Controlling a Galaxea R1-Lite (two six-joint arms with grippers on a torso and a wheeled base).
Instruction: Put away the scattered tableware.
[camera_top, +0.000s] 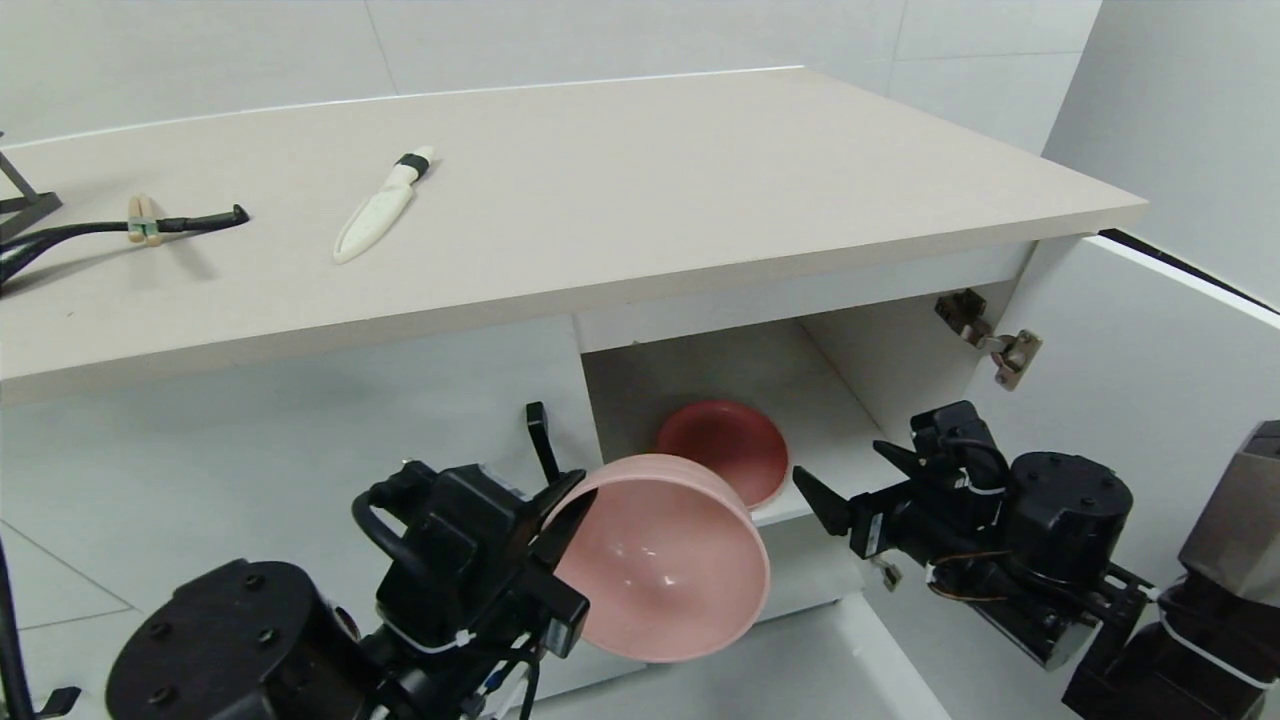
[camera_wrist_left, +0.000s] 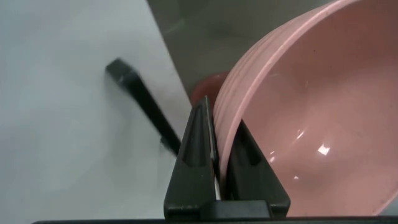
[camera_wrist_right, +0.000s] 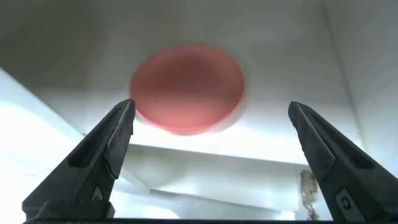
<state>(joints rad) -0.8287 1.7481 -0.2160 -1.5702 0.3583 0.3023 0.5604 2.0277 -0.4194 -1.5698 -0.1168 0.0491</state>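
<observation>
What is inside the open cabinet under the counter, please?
A red dish lies on the cabinet's shelf. In the head view, the pink bowl in the left claw covers part of the dish and the space below.

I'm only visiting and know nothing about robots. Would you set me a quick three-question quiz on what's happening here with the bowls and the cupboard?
1. True or false: the left jaws grip the pink bowl by its rim.
2. Where is the red bowl? A) on the cupboard shelf; B) between the right jaws; C) stacked inside the pink bowl.
3. Fill in: the white utensil lies on the ____.

Key: 1 true. 2 A; the right jaws stand open and hold nothing. 3 countertop.
</observation>
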